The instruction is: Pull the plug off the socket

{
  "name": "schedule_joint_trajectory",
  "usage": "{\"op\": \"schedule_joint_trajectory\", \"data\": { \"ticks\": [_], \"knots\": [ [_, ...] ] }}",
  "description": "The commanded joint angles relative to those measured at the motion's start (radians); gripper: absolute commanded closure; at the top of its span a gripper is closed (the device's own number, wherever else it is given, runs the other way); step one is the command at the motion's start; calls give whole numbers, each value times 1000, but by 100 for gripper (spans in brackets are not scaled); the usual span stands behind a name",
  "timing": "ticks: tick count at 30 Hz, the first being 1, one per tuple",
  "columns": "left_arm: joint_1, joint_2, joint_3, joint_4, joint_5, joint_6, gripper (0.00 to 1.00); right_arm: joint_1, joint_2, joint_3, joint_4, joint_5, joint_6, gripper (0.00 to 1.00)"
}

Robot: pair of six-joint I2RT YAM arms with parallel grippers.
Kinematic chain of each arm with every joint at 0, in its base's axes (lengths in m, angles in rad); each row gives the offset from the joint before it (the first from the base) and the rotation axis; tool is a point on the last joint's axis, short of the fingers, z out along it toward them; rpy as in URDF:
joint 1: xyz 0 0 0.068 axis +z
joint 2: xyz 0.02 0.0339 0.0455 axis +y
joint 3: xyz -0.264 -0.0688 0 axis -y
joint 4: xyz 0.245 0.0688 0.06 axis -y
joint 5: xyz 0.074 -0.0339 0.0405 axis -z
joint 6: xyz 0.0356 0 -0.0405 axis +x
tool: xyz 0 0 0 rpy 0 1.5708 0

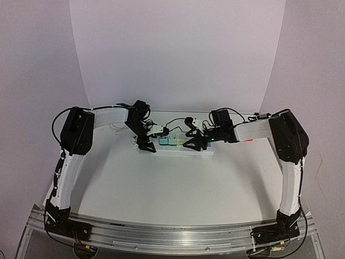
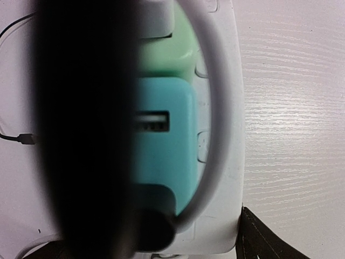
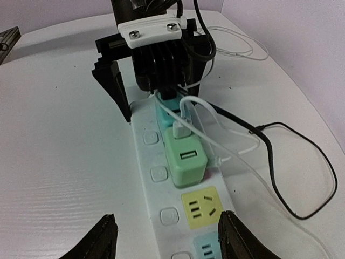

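The socket [image 1: 210,151] is a long white strip lying across the table's far middle. A green plug [image 3: 186,156] and a teal plug [image 3: 168,111] sit side by side in it, and a white USB lead [image 3: 182,128] is stuck into the green one. My left gripper [image 1: 146,141] straddles the strip's left end, just past the teal plug [image 2: 161,145], with one fingertip [image 2: 264,237] against the strip's edge [image 2: 232,81]. The other finger is lost behind a dark blur. My right gripper [image 3: 168,240] hovers open over the yellow outlet [image 3: 202,206], short of the green plug, with nothing between its fingers.
A black cable [image 3: 280,162] loops over the table beside the strip. Thin white leads [image 3: 242,48] trail off behind it. A row of square switch buttons [image 3: 160,174] runs along the strip's other side. Pale walls close in at the back.
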Motion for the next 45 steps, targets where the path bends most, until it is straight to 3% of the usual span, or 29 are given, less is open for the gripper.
{"op": "schedule_joint_trajectory", "data": {
  "ticks": [1,14,22,35,45],
  "knots": [
    [-10,78,-59,-110,-26,43,100,18,100,126,161,-16,-21,39],
    [-10,84,-55,-105,-19,36,100,60,258,254,146,-24,-16,49],
    [-9,87,-54,-107,-20,36,100,71,234,200,143,-21,-12,49],
    [-10,86,-55,-106,-16,37,100,89,311,292,141,11,16,53],
    [-9,88,-54,-110,-14,36,100,91,306,303,136,6,6,78]
  ]
}}
